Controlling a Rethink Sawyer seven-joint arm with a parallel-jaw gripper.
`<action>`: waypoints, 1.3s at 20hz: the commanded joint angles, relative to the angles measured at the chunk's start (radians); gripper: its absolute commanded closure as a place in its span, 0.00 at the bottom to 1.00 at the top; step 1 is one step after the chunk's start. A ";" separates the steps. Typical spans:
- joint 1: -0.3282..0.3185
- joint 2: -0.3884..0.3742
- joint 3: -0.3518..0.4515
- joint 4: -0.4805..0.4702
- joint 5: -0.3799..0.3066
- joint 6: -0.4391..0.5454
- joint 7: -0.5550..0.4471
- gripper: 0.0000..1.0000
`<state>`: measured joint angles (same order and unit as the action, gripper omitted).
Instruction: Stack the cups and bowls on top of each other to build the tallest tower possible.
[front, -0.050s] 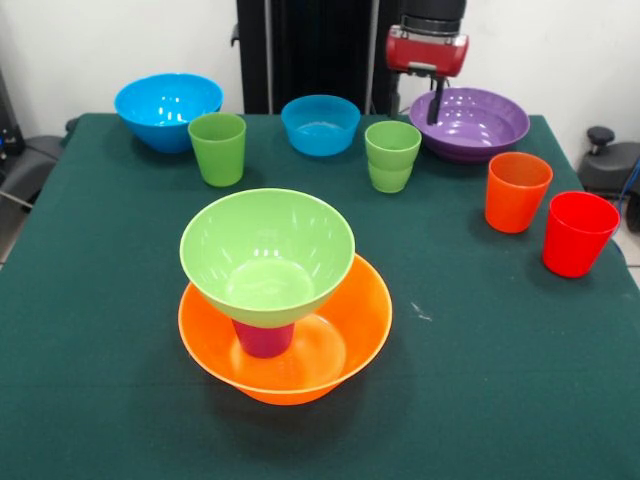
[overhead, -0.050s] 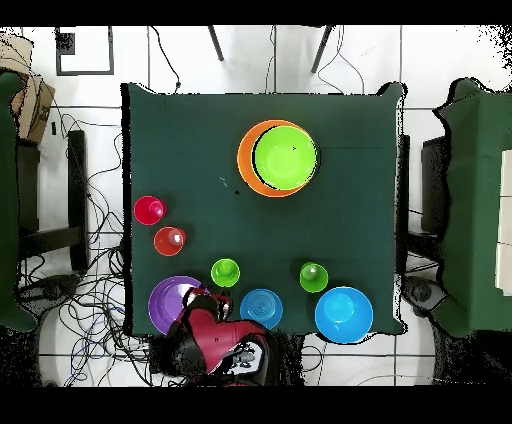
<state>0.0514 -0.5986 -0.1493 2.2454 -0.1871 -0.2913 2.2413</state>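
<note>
Up at the back, the gripper (front, -0.050s: 437, 112) hangs over the purple bowl (front, -0.050s: 480, 125); its jaws stand open. Green bowl (front, -0.050s: 267, 250) sits on pink cup (front, -0.050s: 263, 338) in orange bowl (front, -0.050s: 355, 330)

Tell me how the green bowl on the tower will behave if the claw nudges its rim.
The green bowl sits on only a narrow pink cup inside the orange bowl, so it would probably tip. It looks glossy, likely slippery, and thin plastic, probably light.
</note>
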 joint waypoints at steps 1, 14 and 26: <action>-0.035 0.065 0.114 -0.095 -0.013 -0.005 0.108 0.00; -0.007 0.193 0.082 -0.193 0.031 -0.068 0.110 0.00; -0.014 0.109 0.090 -0.132 0.009 -0.023 0.116 0.00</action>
<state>0.0383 -0.4429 -0.1499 2.1876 -0.1865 -0.3025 2.2413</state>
